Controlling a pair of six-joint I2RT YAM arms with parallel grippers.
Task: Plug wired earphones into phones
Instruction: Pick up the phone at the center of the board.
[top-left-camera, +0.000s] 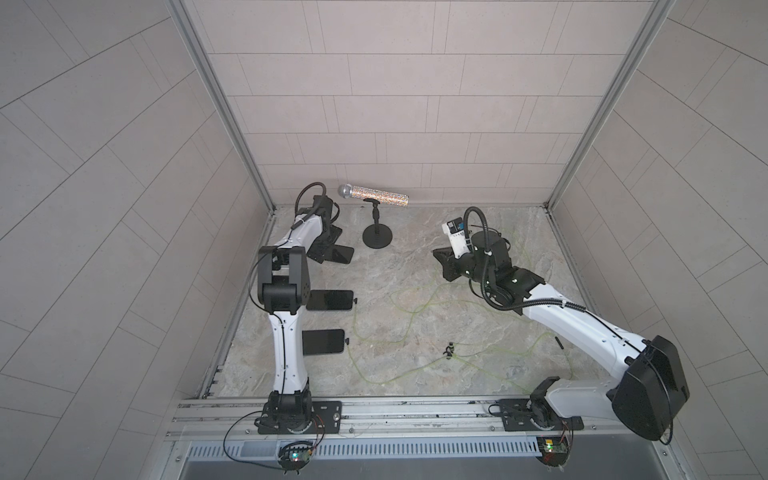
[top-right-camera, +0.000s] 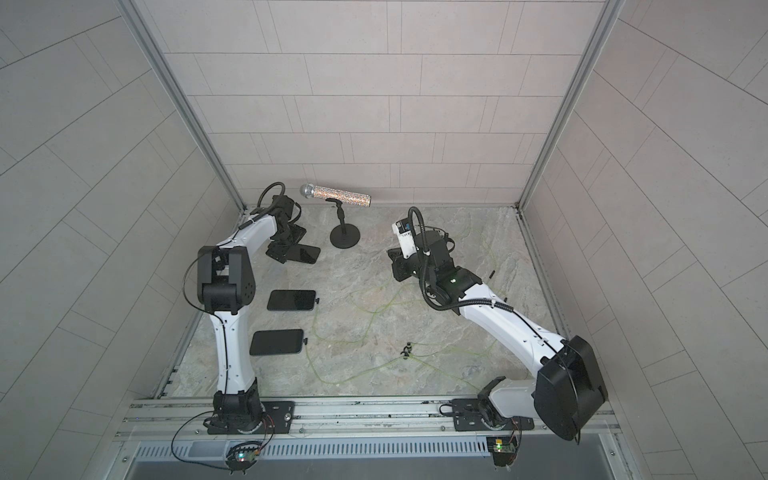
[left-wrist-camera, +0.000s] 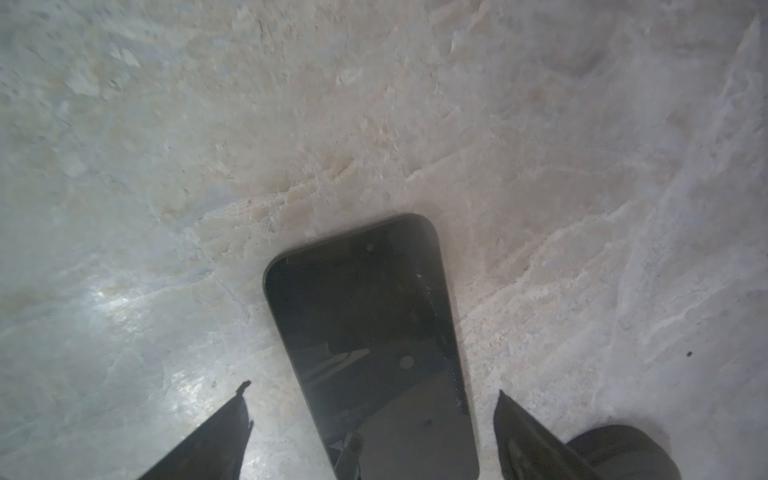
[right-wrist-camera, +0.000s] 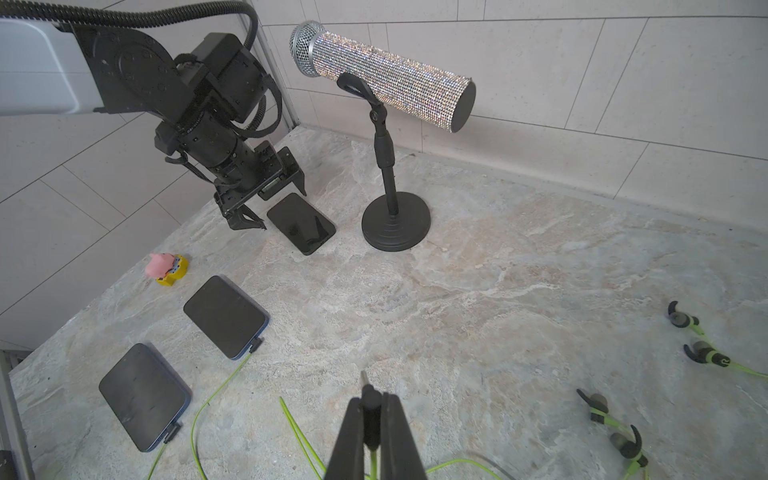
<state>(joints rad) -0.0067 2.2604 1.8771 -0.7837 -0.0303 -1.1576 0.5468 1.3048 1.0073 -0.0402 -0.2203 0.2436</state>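
- Because the plug (right-wrist-camera: 370, 411) is small, light and stiff while its yellow-green cable (right-wrist-camera: 373, 459) is limp, the black body is the place to hold it. The right gripper (right-wrist-camera: 370, 398) has its jaws closed on just that, metal tip poking free, well apart from the microphone stand (right-wrist-camera: 395, 226).
- The unplugged phone (right-wrist-camera: 301, 224) lies flat just beside the stand's base, on the left arm's side. Thin and glossy, it would likely skate on the stone-patterned tabletop (right-wrist-camera: 498, 291) under a push, so bracing its long edges seems wise.
- The left gripper (left-wrist-camera: 372, 390) hangs over that phone's end, jaws spread wide, one finger on either side, gripping nothing. Contact cannot be told.
- Two other phones (right-wrist-camera: 226, 316) (right-wrist-camera: 143, 395) lie farther from the stand, each with a plug seated.
- In the way:
  - The stand's base crowds the approach, and the sparkly microphone (right-wrist-camera: 386, 70) overhangs it.
  - Loose cables (right-wrist-camera: 222, 384) and earbuds (right-wrist-camera: 681, 320), away from the stand, could snag the trailing line.
  - A small pink-and-yellow toy (right-wrist-camera: 166, 270) sits beyond the phones, clear.
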